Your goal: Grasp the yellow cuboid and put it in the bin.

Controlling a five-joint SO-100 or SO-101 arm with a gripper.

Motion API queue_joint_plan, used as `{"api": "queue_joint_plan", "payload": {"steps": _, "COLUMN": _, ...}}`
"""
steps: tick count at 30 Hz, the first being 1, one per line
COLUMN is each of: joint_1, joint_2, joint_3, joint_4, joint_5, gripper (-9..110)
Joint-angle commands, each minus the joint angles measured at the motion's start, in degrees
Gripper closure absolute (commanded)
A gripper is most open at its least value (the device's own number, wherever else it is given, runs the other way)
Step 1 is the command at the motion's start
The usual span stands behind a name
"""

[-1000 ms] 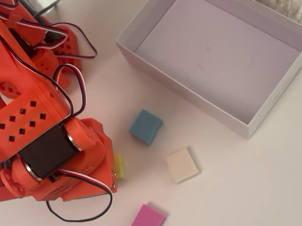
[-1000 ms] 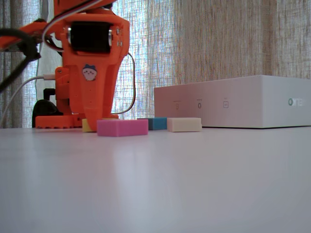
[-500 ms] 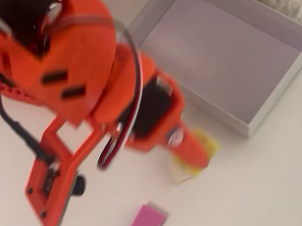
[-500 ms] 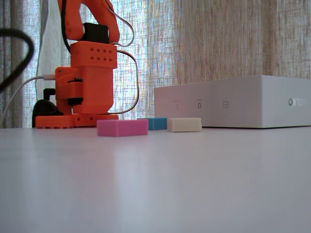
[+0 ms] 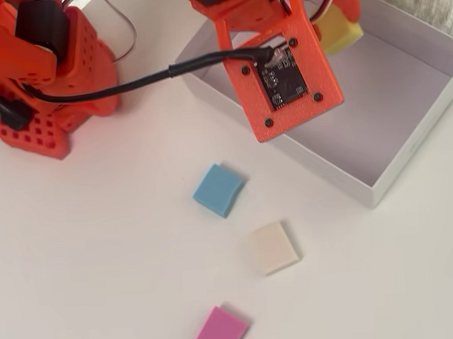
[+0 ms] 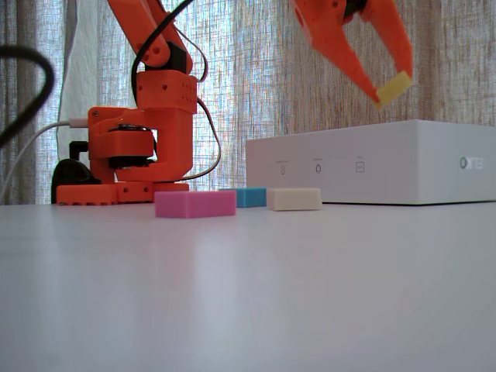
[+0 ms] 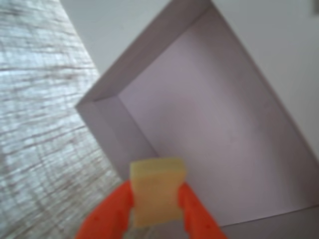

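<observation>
The gripper (image 7: 155,206) is pinching the yellow cuboid (image 7: 156,195) between its two orange fingers (image 7: 195,211), one pressing on each side face, and is carrying it in the air above the bin (image 5: 412,152). In the fixed view the block (image 6: 394,87) is hanging at the fingertips, clear above the bin's top edge (image 6: 372,128). In the overhead view the cuboid (image 5: 339,30) is showing past the wrist plate, over the bin's lavender floor near its far wall.

The block looks light and slightly soft, probably foam, with matte faces that should not be slipping much; its edges in the wrist view are blurred, so I cannot tell whether it is being squeezed out of shape. Holding it across two opposite flat sides, as now, seems the sound place to grip.

Outside the bin, the blue block (image 5: 218,189), the cream block (image 5: 273,247) and the pink block (image 5: 220,329) are lying well apart on the white table (image 5: 103,255). Nothing is standing between cuboid and bin floor; the only nearby obstacle appears to be the far wall.
</observation>
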Motion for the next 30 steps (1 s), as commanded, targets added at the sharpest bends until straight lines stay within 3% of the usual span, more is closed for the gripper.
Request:
{"api": "queue_joint_plan", "payload": {"steps": 1, "joint_1": -1.41, "joint_2": 3.34, "joint_3": 4.75, "joint_4": -4.48, "joint_5": -0.44, "gripper": 91}}
{"api": "queue_joint_plan", "payload": {"steps": 4, "joint_1": -2.02, "joint_2": 5.54, "joint_3": 10.37, "joint_4": -9.05, "joint_5": -0.70, "gripper": 76}}
{"api": "queue_joint_plan", "payload": {"steps": 9, "joint_1": -2.72, "joint_2": 8.79, "joint_3": 14.77, "joint_4": -15.29, "joint_5": -1.05, "gripper": 64}}
{"api": "queue_joint_plan", "payload": {"steps": 15, "joint_1": 3.25, "joint_2": 15.82, "joint_3": 13.54, "joint_4": -21.36, "joint_5": -1.76, "gripper": 65}}
{"api": "queue_joint_plan", "payload": {"steps": 22, "joint_1": 25.84, "joint_2": 34.28, "joint_3": 14.24, "joint_4": -29.00, "joint_5": -1.49, "gripper": 74}}
{"api": "queue_joint_plan", "payload": {"steps": 27, "joint_1": 41.48, "joint_2": 48.16, "joint_3": 21.45, "joint_4": -27.77, "joint_5": -1.49, "gripper": 76}}
{"api": "queue_joint_plan", "payload": {"steps": 30, "joint_1": 46.23, "joint_2": 59.50, "joint_3": 28.39, "joint_4": -18.90, "joint_5": -1.58, "gripper": 78}}
